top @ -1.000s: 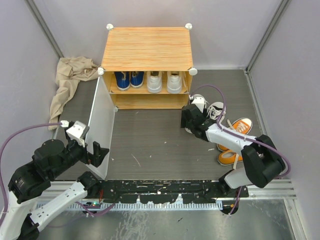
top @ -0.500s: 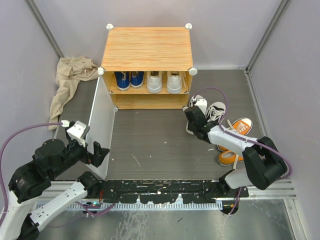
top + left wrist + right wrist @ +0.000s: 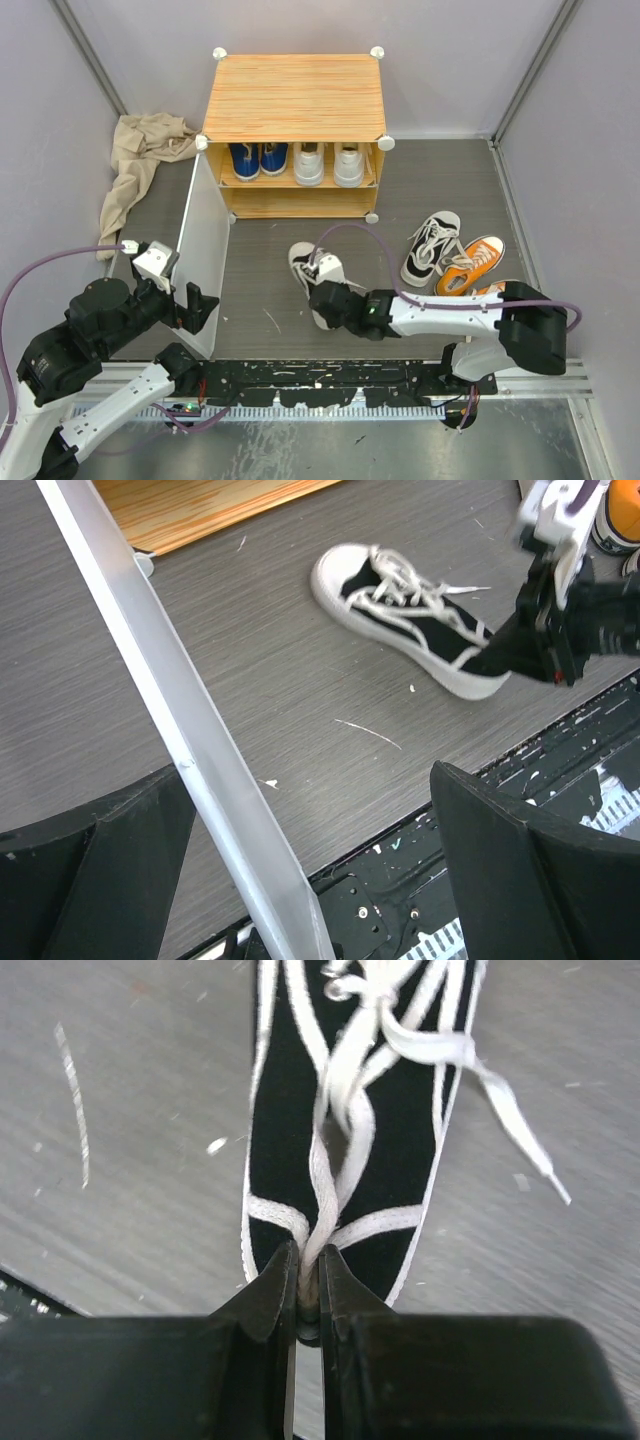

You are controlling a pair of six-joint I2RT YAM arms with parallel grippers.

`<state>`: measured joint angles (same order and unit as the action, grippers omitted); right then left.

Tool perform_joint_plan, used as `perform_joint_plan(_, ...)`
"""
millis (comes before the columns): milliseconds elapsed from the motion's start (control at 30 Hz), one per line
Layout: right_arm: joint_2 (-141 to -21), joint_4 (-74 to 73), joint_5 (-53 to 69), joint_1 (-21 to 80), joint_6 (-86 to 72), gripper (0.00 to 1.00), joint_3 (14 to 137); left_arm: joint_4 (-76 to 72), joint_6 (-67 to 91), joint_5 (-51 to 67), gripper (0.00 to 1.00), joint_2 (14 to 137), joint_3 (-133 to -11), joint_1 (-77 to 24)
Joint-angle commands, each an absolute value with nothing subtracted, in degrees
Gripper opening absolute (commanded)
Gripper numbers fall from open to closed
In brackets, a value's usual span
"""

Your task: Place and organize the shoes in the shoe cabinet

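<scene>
The right arm lies low, stretched left from its base across the floor. The right gripper [image 3: 308,1265] is pinched tight on the white lace [image 3: 330,1175] of 1 black shoe [image 3: 308,276], which rests on its sole in front of the cabinet [image 3: 295,95], toe toward the cabinet.

The left arm is folded near its base. The left gripper [image 3: 198,305] has its fingers apart, straddling the near edge of the open door [image 3: 205,235].

On the shelf stand 2 blue shoes [image 3: 258,158] and 2 white shoes [image 3: 328,163]. The other black shoe [image 3: 430,246] lies to the right beside an orange shoe [image 3: 470,262]; a 2nd orange one is mostly hidden by the arm.
</scene>
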<state>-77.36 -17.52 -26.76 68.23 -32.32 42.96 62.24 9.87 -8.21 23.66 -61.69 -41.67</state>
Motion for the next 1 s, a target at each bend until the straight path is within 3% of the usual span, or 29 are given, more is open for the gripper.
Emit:
perform_joint_plan(0,-81.35,-13.17,-25.52,73.45,-32.59,0.01,44.64,60.57,10.35,-8.99,0.98,23.38,-62.54,-41.66)
perform_joint_plan(67,-82.63,-15.03,-26.60,74.89,-33.45,0.01,44.73,60.81,10.14,-9.41,0.98,23.10,-62.32,-41.64)
perform_joint_plan(100,-82.92,-16.28,-27.42,74.96,-34.55,0.13,44.74,60.77,10.19,-9.79,0.98,22.93,-62.26,-41.66)
perform_joint_plan(133,-82.73,-17.73,-28.66,75.01,-35.84,0.36,44.66,60.72,10.23,-9.96,0.98,22.82,-62.19,-41.62)
perform_joint_plan(167,-82.08,-19.11,-29.66,75.02,-36.90,0.52,44.65,60.53,10.10,-10.08,0.98,22.70,-62.10,-41.65)
perform_joint_plan(200,-81.01,-20.13,-30.36,74.98,-37.13,0.62,44.60,60.43,10.06,-10.28,0.98,22.61,-61.96,-41.63)
perform_joint_plan(333,-74.72,-24.24,-31.88,75.02,-36.10,0.83,46.06,60.28,9.36,-11.43,0.98,23.12,-62.00,-41.63)
perform_joint_plan(533,-69.13,-39.63,-40.76,73.07,-39.32,0.96,54.73,59.75,8.82,-11.71,0.98,25.12,-63.58,-41.62)
perform_joint_plan(600,-68.24,-46.19,-41.47,65.53,-40.43,0.96,57.25,59.16,8.69,-11.56,0.98,25.79,-64.16,-41.66)
perform_joint_plan(733,-65.09,-44.22,-35.66,45.70,-33.60,0.95,55.95,57.90,8.16,-10.45,0.98,28.11,-65.23,-41.59)
perform_joint_plan(967,-67.54,-37.61,-26.47,28.08,-26.95,0.94,53.77,55.24,7.93,-7.71,0.98,33.05,-64.70,-41.60)
